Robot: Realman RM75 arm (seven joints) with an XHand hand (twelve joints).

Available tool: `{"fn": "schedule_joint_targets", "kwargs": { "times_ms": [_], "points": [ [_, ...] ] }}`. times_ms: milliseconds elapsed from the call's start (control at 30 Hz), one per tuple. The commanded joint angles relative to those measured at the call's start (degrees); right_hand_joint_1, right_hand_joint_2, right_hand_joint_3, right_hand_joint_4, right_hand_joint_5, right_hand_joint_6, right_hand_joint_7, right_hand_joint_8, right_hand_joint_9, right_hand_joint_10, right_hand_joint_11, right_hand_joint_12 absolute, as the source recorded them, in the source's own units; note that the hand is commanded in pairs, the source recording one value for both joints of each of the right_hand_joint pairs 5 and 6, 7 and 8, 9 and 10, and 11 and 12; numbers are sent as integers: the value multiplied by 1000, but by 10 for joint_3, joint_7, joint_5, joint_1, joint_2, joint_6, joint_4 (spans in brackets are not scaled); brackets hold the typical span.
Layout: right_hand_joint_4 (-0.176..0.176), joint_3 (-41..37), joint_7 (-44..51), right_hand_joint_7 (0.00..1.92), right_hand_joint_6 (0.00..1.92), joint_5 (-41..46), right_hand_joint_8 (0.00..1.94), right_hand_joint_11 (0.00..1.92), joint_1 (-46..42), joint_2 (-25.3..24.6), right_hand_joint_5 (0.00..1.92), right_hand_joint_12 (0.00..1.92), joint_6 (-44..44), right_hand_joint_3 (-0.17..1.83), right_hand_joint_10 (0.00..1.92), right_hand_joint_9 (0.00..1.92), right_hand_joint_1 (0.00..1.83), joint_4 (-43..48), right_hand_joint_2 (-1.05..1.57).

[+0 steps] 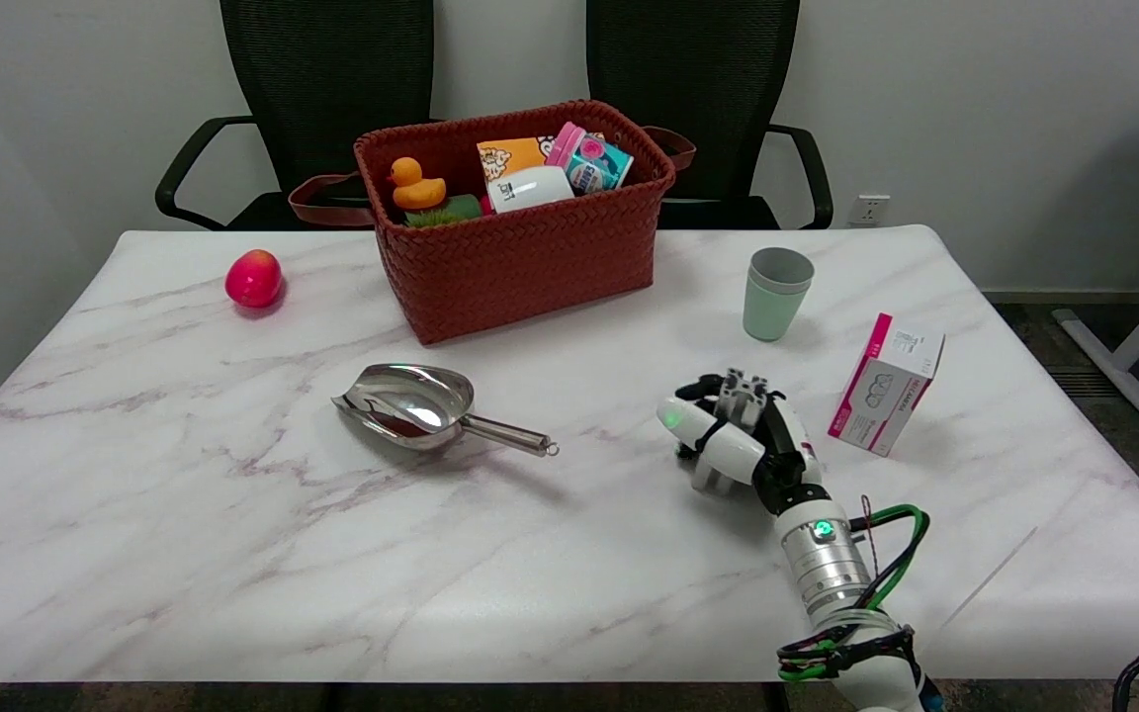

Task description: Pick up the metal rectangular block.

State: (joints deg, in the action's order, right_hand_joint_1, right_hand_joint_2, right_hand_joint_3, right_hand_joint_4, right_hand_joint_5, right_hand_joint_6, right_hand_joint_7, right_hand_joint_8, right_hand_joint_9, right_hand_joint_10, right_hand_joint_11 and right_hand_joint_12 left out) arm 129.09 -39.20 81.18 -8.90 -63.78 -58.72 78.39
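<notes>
Curling over the metal rectangular block point(743, 391), your right hand point(733, 435) has its fingers around it on the marble table point(233, 514). Expect dense, slick, rigid steel; pinch its long flat sides.

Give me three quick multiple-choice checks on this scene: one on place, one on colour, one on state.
1. The right hand is:
A. between the metal scoop and the pink-and-white box
B. on a chair seat
C. beside the red fruit

2. The toy duck in the woven basket is:
A. blue
B. yellow-orange
C. black

3. The pale green cup is:
A. lying on its side
B. upside down
C. upright, mouth up

Answers:
1 A: the scoop lies to the picture's left of it and the box stands to its right.
2 B: its body is yellow-orange.
3 C: its open rim faces up.
</notes>
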Motion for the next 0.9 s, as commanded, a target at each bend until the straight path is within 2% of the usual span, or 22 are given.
{"fn": "schedule_joint_targets", "kwargs": {
  "times_ms": [33,100,200,333,433,600,900],
  "points": [
    [0,-1,-14,1489,1272,-2,1489,1531,0,0,1272,1531,1,-175,1460,1460,926,-4,840],
    [0,-1,-14,1533,1479,-3,1533,1581,0,0,1479,1581,1,-175,1490,1490,913,-4,869],
    [0,-1,-14,1555,1630,-3,1555,1605,0,0,1630,1605,1,-175,1506,1506,907,-4,888],
    [0,-2,-14,1573,1716,-4,1573,1631,1,0,1716,1631,1,-175,1525,1525,902,-3,914],
    [0,-4,-14,1609,1783,-7,1609,1720,1,0,1783,1720,1,-175,1567,1567,902,1,922],
    [0,-21,-14,1639,1792,-46,1639,1804,2,-1,1792,1804,1,-175,1609,1609,891,24,938],
    [0,-71,-8,1654,1718,-100,1654,1820,16,0,1718,1820,28,-175,1629,1629,920,77,983]
  ]
}}
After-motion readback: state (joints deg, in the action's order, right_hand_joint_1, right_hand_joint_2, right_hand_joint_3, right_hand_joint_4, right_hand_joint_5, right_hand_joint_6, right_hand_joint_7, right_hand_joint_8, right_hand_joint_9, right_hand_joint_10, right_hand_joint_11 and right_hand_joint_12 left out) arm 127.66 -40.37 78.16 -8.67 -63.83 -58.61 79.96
